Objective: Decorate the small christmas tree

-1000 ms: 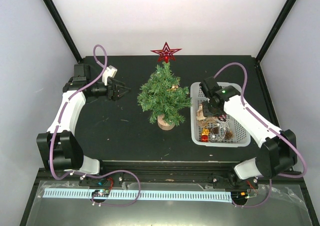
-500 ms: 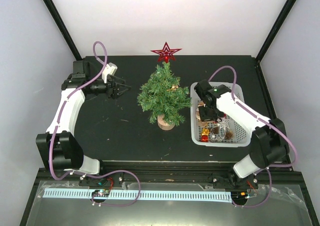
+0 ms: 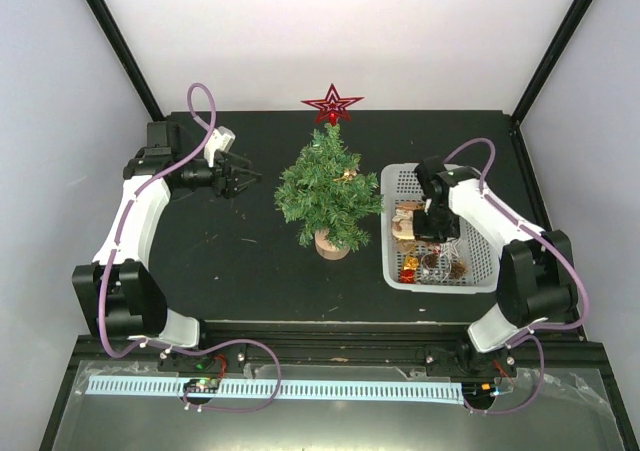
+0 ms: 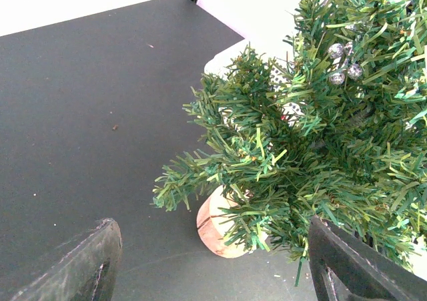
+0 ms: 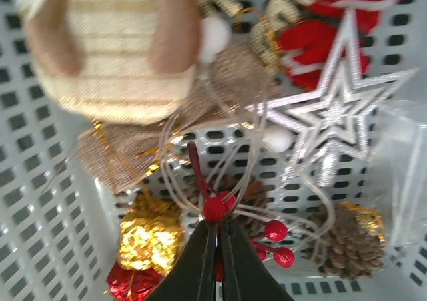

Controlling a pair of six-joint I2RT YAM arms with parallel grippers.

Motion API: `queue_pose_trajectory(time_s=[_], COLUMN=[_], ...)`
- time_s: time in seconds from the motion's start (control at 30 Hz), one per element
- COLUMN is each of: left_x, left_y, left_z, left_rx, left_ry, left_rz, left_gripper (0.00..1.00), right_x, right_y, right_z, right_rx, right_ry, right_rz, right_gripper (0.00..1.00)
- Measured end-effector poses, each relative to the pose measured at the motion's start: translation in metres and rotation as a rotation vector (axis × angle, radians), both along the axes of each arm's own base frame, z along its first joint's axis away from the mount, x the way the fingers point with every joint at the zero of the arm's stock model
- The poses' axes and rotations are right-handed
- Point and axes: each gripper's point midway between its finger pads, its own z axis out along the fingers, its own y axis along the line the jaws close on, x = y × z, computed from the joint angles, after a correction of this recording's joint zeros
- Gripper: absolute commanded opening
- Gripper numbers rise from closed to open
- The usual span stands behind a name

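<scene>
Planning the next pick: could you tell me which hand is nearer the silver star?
Right. The right hand is in the basket beside the silver star; the left hand is past the tree.

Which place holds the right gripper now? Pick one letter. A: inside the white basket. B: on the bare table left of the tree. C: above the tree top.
A: the right gripper sits low inside the white basket, mesh floor all around it, pinched on a red berry sprig.
</scene>
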Motion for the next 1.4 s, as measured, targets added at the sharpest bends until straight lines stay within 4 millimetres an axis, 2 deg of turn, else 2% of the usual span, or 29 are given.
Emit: queue_pose_trajectory(time_s=[0.1, 0.23, 0.57, 0.93, 1.17, 1.27, 1.4], left_x=[0.0, 0.0, 0.001, 0.002, 0.002, 0.002, 0.002], left_y=[0.0, 0.0, 0.0, 0.0, 0.0, 0.0, 0.0], left_z=[0.0, 0.0, 0.0, 0.001, 0.001, 0.001, 0.001], left_rx=[0.001, 0.001, 0.001, -0.001, 0.0, 0.0, -0.001], left_ry=[-0.002, -0.004, -0.006, -0.009, -0.009, -0.009, -0.009], left_rz=[-0.001, 0.0, 0.0, 0.003, 0.003, 0.003, 0.002], left_gripper=[0.77, 0.77, 0.77, 0.77, 0.77, 0.77, 0.77], right_x=[0.005, 0.012, 0.038, 0.062, 0.061, 0.049, 0.021], right_y=[-0.013, -0.013, 0.004, 0.019, 0.001, -0.006, -0.015], right_z=[0.001, 0.003, 0.008, 0.023, 0.028, 0.023, 0.01], right_rx=[0.003, 0.008, 0.142, 0.276, 0.157, 0.106, 0.058], right_ry=[-0.009, -0.038, -0.12, -0.214, -0.204, -0.163, -0.069], right_rz=[-0.053, -0.078, -0.147, -0.171, -0.16, -0.154, -0.154], right_gripper=[0.06, 0.06, 0.05, 0.05, 0.05, 0.05, 0.05])
